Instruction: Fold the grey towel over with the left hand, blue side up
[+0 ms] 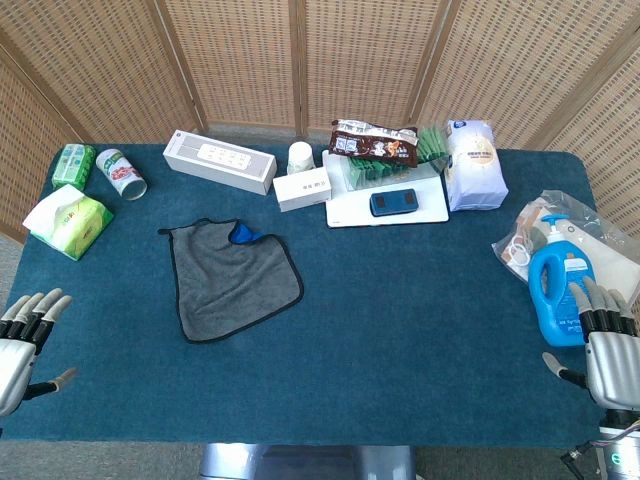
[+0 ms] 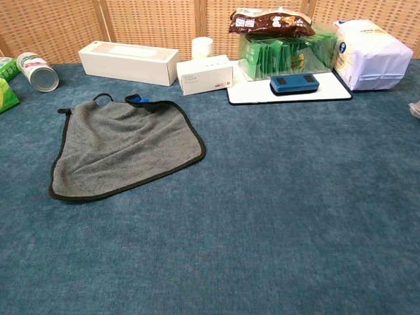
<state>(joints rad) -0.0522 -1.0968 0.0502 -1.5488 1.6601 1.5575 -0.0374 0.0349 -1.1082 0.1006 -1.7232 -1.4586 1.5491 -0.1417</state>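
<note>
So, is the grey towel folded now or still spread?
Spread. The grey towel lies flat, grey side up; only a small blue bit shows at its far edge.

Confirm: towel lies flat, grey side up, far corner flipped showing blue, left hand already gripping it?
Not gripping. In the head view the left hand is open at the table's near edge, well clear of the towel. The rest holds: grey side up, blue showing at the flipped far corner.

Your towel (image 1: 234, 278) lies centre-left on the table (image 1: 400, 330); behind it sits the long box (image 1: 219, 161), the tissue pack (image 1: 68, 221) far left, the bottle (image 1: 560, 294) far right.
</note>
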